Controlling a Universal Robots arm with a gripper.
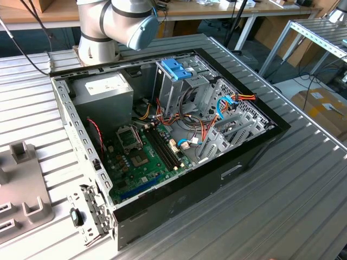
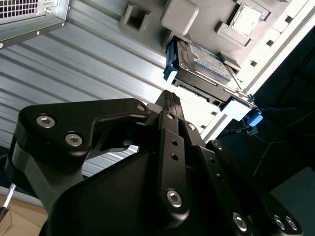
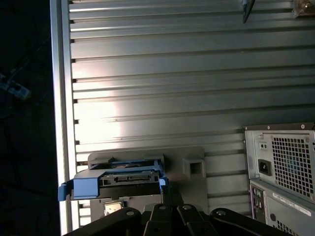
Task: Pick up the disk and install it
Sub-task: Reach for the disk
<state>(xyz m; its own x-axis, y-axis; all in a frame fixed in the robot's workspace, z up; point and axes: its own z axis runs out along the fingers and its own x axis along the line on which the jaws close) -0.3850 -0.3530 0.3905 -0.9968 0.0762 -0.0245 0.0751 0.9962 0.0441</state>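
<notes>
My gripper (image 2: 170,96) shows in both wrist views as black links narrowing to one tip, the fingers pressed together with nothing pinched between them. The disk (image 2: 206,61) lies just past that tip. It is not in my grasp, and I cannot tell whether the tip touches it. It rests on a grey holder (image 2: 179,14) that sits on the ribbed metal table (image 2: 98,64). Its labelled face is up in the second wrist view, and light-blue carrier rails (image 2: 171,61) run along its sides. In the first wrist view the disk (image 3: 129,179) turns its connector edge toward the gripper (image 3: 162,196), with the rails (image 3: 83,187) framing it. The vented back of the computer case (image 3: 283,167) stands well apart from it on the same table. In the exterior view my arm (image 1: 122,21) fills the upper left of the frame, behind the open computer case (image 1: 255,146) at the centre. Inside the case are the green motherboard (image 1: 141,157), a grey power supply (image 1: 103,89) toward the upper left, and a metal cage with a blue latch (image 1: 176,67) on top. Part of the grey holder (image 1: 21,184) lies at the exterior view's left edge.
</notes>
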